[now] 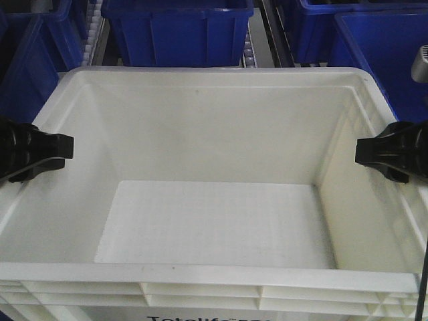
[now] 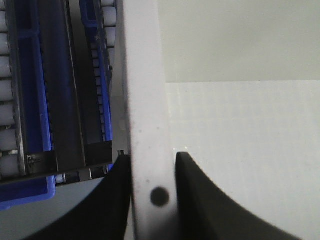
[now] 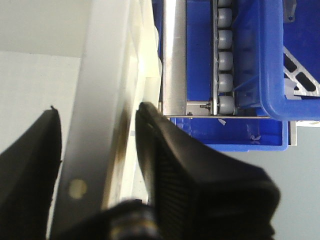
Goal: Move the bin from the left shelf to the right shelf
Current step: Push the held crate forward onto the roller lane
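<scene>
the left gripper (image 1: 63, 148) is closed down on the left rim of the bin (image 1: 214, 120), with one black finger pressed to the outside of the wall and one to the inside. the jaws stand only as wide as the rim is thick. the right gripper (image 1: 364, 151) grips the right rim the same way, its outer finger hard against the edge and its inner finger close up to the wall. the bin, large and white, sits near the camera between the two arms and fills most of the front view. what lies under it is hidden. beyond its far wall stand blue bins (image 1: 177, 33) in a row. right of the bin a steel rail (image 3: 172, 55) runs away, with grey rollers (image 3: 225, 60) beside it. left of the bin are white rollers (image 2: 4, 90). black print (image 1: 200, 318) shows on the near front face, cut off. a small round dark mark (image 2: 159, 196) sits on the left rim between the fingers.
</scene>
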`<action>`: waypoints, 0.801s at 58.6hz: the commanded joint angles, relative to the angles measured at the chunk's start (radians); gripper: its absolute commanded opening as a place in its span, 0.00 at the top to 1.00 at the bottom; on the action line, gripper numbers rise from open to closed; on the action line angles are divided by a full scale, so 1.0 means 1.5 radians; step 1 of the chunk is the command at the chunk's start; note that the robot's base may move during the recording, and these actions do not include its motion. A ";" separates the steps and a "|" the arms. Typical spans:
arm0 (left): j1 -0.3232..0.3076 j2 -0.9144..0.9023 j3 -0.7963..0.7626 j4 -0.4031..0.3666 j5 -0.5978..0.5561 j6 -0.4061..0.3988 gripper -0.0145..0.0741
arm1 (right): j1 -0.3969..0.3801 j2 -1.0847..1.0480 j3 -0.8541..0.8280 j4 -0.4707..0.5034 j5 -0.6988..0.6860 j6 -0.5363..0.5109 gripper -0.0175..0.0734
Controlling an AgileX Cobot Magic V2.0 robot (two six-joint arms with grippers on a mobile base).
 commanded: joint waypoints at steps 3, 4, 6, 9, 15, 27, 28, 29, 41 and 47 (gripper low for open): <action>-0.002 -0.026 -0.027 0.008 -0.068 0.025 0.84 | -0.010 -0.010 -0.023 -0.054 -0.062 -0.002 0.79; -0.002 -0.026 -0.027 0.008 -0.068 0.025 0.84 | -0.010 -0.010 -0.023 -0.054 -0.062 -0.002 0.79; -0.002 -0.026 -0.027 0.008 -0.068 0.025 0.84 | -0.010 -0.010 -0.023 -0.054 -0.062 -0.002 0.79; -0.002 -0.026 -0.027 0.008 -0.068 0.025 0.84 | -0.010 -0.010 -0.023 -0.054 -0.062 -0.002 0.79; -0.002 -0.026 -0.027 0.008 -0.068 0.025 0.84 | -0.010 -0.010 -0.023 -0.054 -0.062 -0.002 0.79; -0.002 -0.026 -0.027 0.008 -0.068 0.025 0.84 | -0.010 -0.010 -0.023 -0.054 -0.062 -0.002 0.79; -0.002 -0.026 -0.027 0.008 -0.068 0.025 0.84 | -0.010 -0.010 -0.023 -0.054 -0.062 -0.002 0.79; -0.002 -0.026 -0.027 0.008 -0.068 0.025 0.84 | -0.010 -0.010 -0.023 -0.054 -0.062 -0.002 0.79; -0.002 -0.026 -0.027 0.008 -0.068 0.025 0.84 | -0.010 -0.010 -0.023 -0.054 -0.062 -0.002 0.79; -0.002 -0.026 -0.027 0.008 -0.068 0.025 0.84 | -0.010 -0.010 -0.023 -0.054 -0.062 -0.002 0.79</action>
